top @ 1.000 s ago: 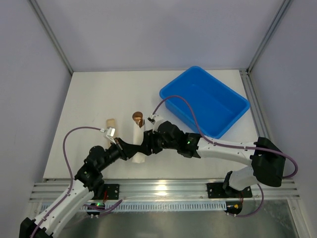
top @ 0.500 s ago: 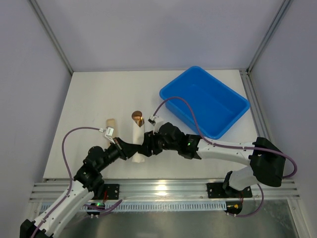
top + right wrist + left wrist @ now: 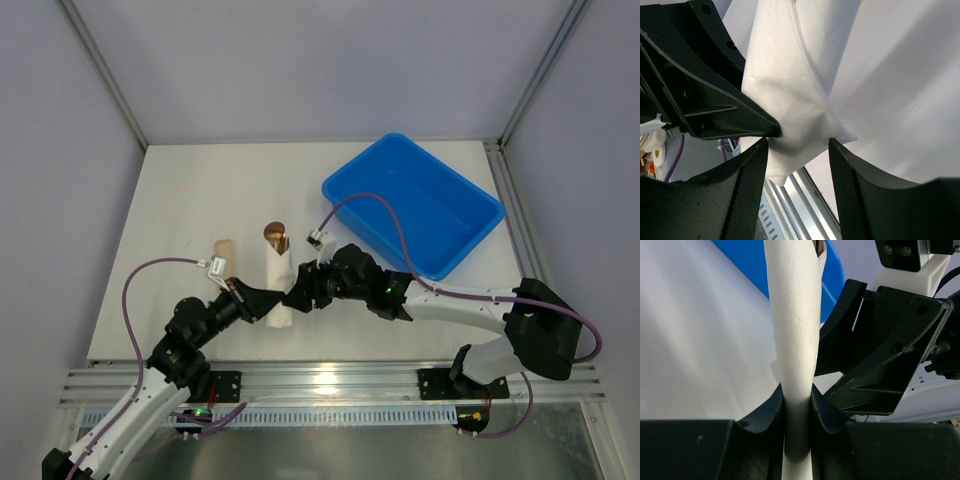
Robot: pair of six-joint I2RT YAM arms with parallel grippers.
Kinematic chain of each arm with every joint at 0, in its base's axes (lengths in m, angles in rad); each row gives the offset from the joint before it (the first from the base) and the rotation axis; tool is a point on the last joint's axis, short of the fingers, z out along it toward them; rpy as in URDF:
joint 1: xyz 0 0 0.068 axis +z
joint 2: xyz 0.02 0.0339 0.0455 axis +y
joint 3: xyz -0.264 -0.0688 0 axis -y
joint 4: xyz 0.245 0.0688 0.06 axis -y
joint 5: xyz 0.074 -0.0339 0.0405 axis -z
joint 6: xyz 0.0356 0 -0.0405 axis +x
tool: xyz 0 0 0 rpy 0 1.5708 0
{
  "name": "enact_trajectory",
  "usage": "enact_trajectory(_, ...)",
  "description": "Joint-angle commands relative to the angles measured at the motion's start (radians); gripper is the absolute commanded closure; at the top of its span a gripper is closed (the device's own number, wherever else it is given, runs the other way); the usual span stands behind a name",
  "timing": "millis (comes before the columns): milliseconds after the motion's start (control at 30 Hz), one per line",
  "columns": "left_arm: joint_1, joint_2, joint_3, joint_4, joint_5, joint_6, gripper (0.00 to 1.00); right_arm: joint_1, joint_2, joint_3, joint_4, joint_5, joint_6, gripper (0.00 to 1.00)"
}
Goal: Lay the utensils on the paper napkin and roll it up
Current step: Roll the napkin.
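Note:
The paper napkin (image 3: pixel 279 285) is rolled into a white tube held above the table, pointing away from me. The round gold-bronze bowl of the spoon (image 3: pixel 274 235) sticks out of its far end. The rest of the utensils is hidden inside the roll, except for some tips beside the bowl. My left gripper (image 3: pixel 267 300) is shut on the roll's near part from the left, and the tube (image 3: pixel 792 315) is pinched between its black fingers (image 3: pixel 767 412). My right gripper (image 3: pixel 293 297) comes from the right, and its mesh-padded fingertips (image 3: pixel 757 160) are on either side of the napkin's loose lower end (image 3: pixel 790 100).
A blue plastic bin (image 3: pixel 470 235) stands at the back right. A tan cylinder (image 3: pixel 224 252) lies just left of the roll. The two grippers nearly touch each other at the roll. The metal rail (image 3: pixel 320 378) runs along the near edge.
The left gripper keeps its hold. The right wrist has shifted slightly to the right, and the roll has straightened a little with its spoon end farther from me.

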Motion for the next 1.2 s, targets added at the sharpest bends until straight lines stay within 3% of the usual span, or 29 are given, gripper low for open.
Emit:
enact_trajectory(0, -0.004, -0.015, 0.052, 0.06, 0.04, -0.008, 1.0, -0.02, -0.056, 0.0, 0.075, -0.008, -0.046, 0.44)
enact_trajectory(700, -0.004, -0.028, 0.049, 0.071, 0.04, -0.03, 1.0, -0.024, 0.027, 0.078, 0.15, -0.156, -0.056, 0.42)
enact_trajectory(1167, -0.004, -0.072, 0.036, 0.066, 0.045, -0.054, 1.0, -0.08, 0.054, 0.011, 0.397, -0.251, 0.091, 0.42)
